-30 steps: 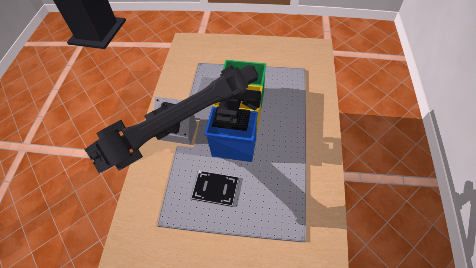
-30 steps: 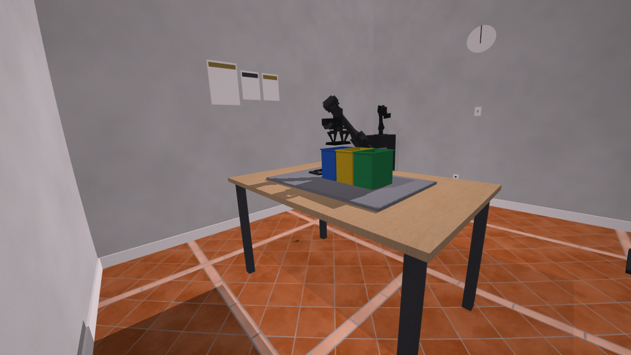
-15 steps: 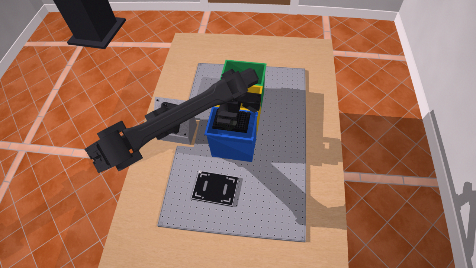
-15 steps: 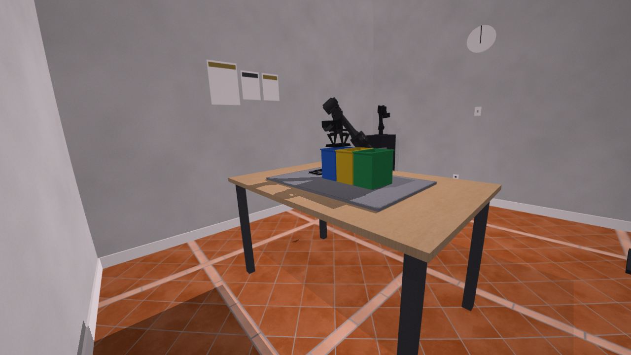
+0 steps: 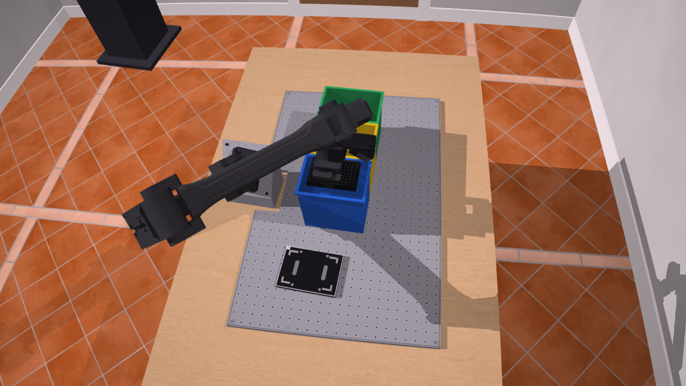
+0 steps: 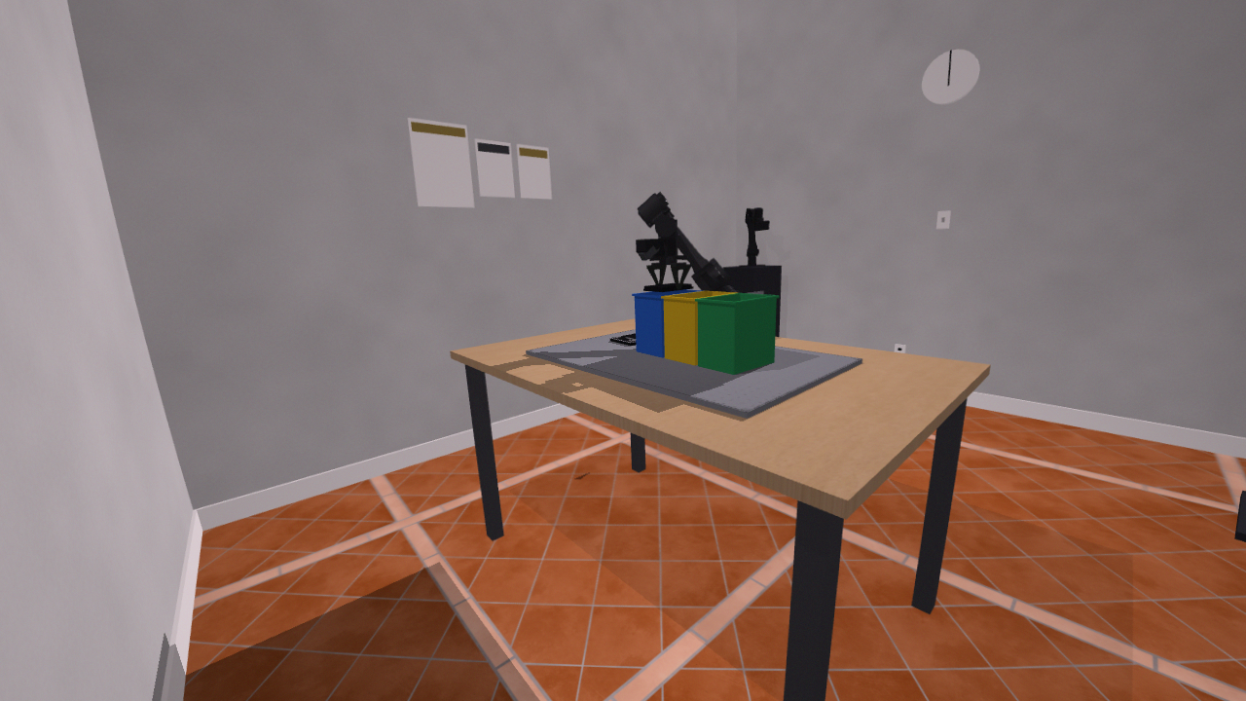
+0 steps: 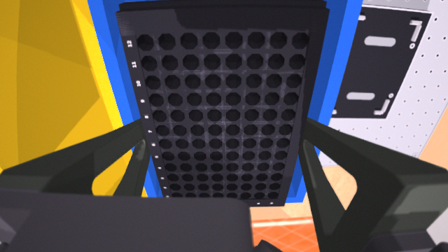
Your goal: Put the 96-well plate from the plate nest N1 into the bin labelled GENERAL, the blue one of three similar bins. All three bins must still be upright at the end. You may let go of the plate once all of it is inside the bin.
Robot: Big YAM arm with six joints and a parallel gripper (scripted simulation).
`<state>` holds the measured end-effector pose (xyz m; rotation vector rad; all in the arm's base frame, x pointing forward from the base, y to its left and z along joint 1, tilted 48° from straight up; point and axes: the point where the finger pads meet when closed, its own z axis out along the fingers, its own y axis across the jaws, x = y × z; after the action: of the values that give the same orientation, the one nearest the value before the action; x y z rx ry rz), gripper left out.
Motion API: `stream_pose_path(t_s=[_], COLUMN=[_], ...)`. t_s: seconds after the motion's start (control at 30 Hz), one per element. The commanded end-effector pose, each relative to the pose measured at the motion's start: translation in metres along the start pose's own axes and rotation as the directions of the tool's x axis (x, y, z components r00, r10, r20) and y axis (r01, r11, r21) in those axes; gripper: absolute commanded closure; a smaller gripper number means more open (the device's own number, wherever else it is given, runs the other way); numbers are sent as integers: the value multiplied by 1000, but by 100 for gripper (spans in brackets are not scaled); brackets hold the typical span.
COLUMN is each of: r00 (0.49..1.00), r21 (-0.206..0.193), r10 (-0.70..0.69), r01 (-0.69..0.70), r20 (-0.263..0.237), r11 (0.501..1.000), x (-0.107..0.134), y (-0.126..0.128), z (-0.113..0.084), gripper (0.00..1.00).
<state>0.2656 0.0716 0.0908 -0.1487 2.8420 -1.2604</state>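
The black 96-well plate [image 5: 349,175] [image 7: 220,115] hangs level in the mouth of the blue bin [image 5: 330,211] [image 6: 648,322] [image 7: 332,70]. My gripper [image 5: 330,172] [image 6: 666,280] [image 7: 224,125] is shut on the plate, one finger on each long side. In the wrist view the blue rim shows on both sides of the plate. How deep the plate sits below the rim I cannot tell. The plate nest [image 5: 309,283] [image 7: 378,70] lies empty on the board in front of the blue bin.
The yellow bin [image 5: 369,128] [image 6: 680,326] [image 7: 45,87] and the green bin [image 5: 352,89] [image 6: 736,331] stand upright in a row behind the blue one, touching. All rest on a grey perforated board [image 5: 407,239] on the wooden table [image 5: 215,312]. My arm crosses from its grey mount [image 5: 268,194] at the left.
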Motion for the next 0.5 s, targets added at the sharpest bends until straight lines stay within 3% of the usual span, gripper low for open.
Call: stream_pose_path(t_s=[0.0,0.47], r00=[1000,1000], r21=[-9,-9], r10=[6,7], r01=[-6,-7], r20=[4,4], r11=[1000,1000], x=[-2,-2], y=[-2,-2], z=[3,12], gripper=[100,100])
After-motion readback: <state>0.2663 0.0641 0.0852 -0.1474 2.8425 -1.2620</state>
